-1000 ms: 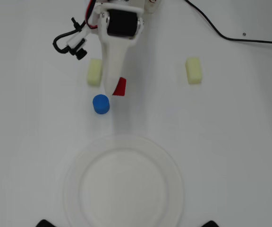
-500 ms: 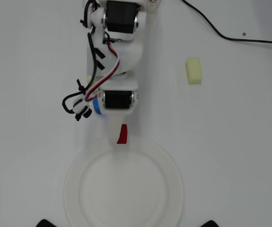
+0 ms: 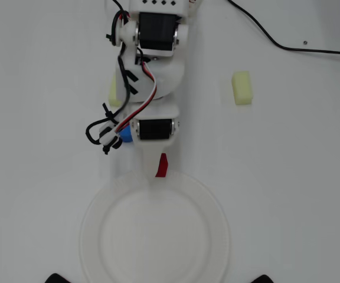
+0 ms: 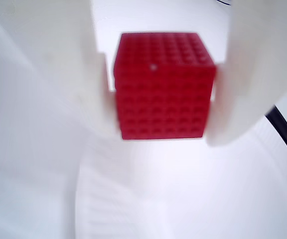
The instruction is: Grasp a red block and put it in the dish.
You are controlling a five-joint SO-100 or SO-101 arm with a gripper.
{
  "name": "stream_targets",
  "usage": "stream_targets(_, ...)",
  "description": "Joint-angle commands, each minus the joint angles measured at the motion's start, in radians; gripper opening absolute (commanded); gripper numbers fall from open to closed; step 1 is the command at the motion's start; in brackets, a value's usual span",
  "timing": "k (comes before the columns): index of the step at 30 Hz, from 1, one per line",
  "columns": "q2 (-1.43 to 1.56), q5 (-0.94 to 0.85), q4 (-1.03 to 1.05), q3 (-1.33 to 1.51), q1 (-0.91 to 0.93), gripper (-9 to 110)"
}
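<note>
The red block (image 4: 161,87) fills the middle of the wrist view, a textured cube clamped between my two white fingers (image 4: 243,84). Seen from overhead, only a thin red sliver of the red block (image 3: 162,166) shows under my gripper (image 3: 157,168), which is shut on it and hovers over the far rim of the dish (image 3: 93,236). The dish is a wide white paper plate with a ribbed rim (image 4: 103,199), lying below the held block in the wrist view.
A blue cylinder (image 3: 126,135) is partly hidden beside the arm's wrist. One pale yellow block (image 3: 242,88) lies to the right, another (image 3: 114,94) peeks out left of the arm. A black cable (image 3: 288,44) runs along the top right.
The arm has carried the red block from beside the blue cylinder down toward the dish; since half a second ago it shifted slightly right, staying at the dish's far rim.
</note>
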Motion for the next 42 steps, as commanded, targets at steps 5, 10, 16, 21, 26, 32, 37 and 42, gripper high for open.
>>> stream_targets(5, 0.029, 0.018, 0.184, -0.138, -0.009, 32)
stream_targets(10, 0.071, 0.041, 0.42, -0.281, -0.002, 45)
stream_targets(16, 0.13, 0.038, 0.712, -0.453, 0.0, 55)
stream_targets(21, 0.259, 0.023, 0.815, -0.44, 0.0, 56)
stream_targets(26, 0.457, -0.014, 0.836, -0.288, -0.009, 56)
stream_targets(32, 0.761, -0.02, 0.816, -0.023, -0.025, 56)
stream_targets(37, 1.023, -0.04, 0.726, 0.279, -0.021, 54)
stream_targets(42, 1.198, -0.043, 0.644, 0.552, -0.021, 53)
